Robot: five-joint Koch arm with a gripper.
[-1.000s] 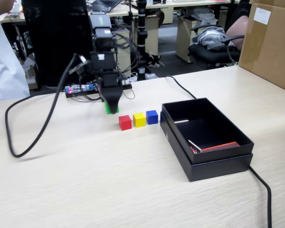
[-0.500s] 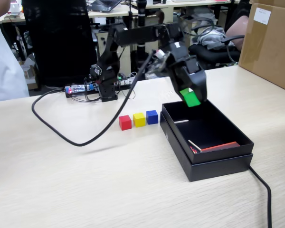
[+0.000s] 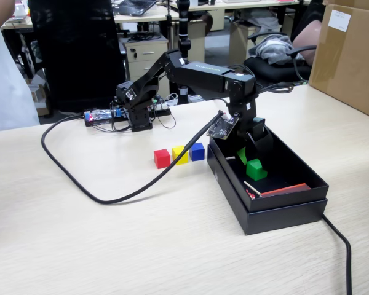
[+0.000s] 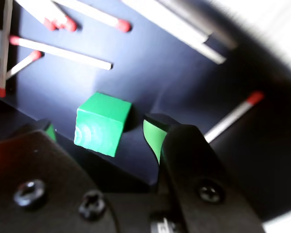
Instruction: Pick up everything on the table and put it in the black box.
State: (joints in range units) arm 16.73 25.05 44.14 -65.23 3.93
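Left of the claw (image 3: 251,149) in the fixed view, well apart on the table (image 3: 111,246): red cube (image 3: 162,158), yellow cube (image 3: 180,154), blue cube (image 3: 198,151), set in a row, each just beside the next. Blue one nearest the box (image 3: 277,212), close to its left wall. Black cable (image 3: 111,198) curving across the table in front of the cubes and up to the wrist.

Claw reaching down inside the box, over its far end. Jaws spread wide, nothing gripped. Green cube (image 3: 256,169) resting on the box floor just below and in front of the tips, clear of both.

In the wrist view, same green cube (image 4: 102,124) lying between the two green-padded tips, nearer the left one, a visible gap to the right pad (image 4: 153,136). The left tip does not touch it either, since a gap shows at that edge too.

Matches (image 4: 63,52) with red heads scattered on the floor above and left of the claw in the wrist view, one more match (image 4: 233,115) off to its right. In the fixed view, a red-edged strip (image 3: 283,189) lying along the box's near wall, well below the claw.
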